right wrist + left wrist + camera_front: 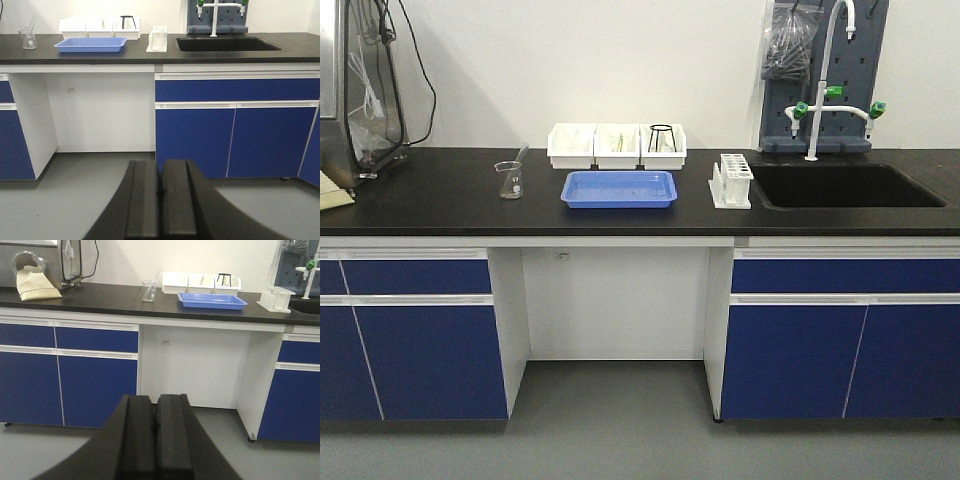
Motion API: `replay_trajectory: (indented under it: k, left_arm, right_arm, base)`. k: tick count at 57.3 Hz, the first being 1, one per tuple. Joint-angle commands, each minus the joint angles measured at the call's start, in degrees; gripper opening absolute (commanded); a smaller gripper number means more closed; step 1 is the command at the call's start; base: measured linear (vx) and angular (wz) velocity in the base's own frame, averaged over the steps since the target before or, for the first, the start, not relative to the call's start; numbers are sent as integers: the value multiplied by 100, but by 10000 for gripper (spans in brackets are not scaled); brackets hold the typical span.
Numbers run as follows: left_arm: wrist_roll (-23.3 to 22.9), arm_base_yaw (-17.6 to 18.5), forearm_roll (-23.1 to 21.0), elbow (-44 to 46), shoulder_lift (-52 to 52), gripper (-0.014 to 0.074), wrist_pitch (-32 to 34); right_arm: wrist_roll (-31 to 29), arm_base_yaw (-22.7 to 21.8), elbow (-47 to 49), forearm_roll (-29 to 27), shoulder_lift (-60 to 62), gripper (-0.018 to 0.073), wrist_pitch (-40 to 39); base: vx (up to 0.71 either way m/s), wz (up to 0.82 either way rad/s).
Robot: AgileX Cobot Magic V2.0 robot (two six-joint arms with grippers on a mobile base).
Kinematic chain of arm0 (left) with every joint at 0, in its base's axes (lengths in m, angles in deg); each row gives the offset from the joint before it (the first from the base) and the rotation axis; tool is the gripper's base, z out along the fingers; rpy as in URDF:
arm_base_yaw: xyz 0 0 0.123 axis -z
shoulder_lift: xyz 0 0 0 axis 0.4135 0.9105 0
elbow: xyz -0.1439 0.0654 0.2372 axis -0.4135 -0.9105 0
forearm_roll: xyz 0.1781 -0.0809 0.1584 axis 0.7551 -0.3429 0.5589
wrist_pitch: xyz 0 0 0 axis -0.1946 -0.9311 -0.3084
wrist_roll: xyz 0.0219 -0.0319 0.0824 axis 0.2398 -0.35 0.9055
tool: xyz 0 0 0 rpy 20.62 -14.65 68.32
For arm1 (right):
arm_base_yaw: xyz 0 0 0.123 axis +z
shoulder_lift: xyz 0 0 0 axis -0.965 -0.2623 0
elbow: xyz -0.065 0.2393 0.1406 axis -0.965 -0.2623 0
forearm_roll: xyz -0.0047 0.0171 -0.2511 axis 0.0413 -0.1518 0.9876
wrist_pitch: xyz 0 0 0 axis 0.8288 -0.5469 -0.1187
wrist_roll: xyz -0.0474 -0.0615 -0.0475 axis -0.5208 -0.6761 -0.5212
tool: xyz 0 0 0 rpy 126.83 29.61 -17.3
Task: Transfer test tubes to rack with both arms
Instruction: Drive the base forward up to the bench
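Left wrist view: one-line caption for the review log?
Shut left gripper facing blue cabinets and the counter bearing rack, blue tray and beaker.

Our left gripper (155,401) and right gripper (160,166) are matte black: blocky grooved fingers, flaring bases at six o'clock.

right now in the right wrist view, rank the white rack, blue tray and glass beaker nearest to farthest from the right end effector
From the right end effector:
1. white rack, almost straight ahead on the counter.
2. blue tray, ahead and to the left.
3. glass beaker, at the counter's far left.
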Motion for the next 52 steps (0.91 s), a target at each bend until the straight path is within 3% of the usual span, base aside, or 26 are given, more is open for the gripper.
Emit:
replay_trajectory:
  k: [1, 52]
  left_arm:
    - [5, 3, 0, 148, -71, -4, 431]
    - [5, 3, 0, 148, -71, -4, 431]
  right_arm:
    - [-6, -46, -83, 27, 53, -8, -465]
    - [-6, 12, -83, 27, 53, -8, -466]
  base:
    - [0, 0]
    - [0, 0]
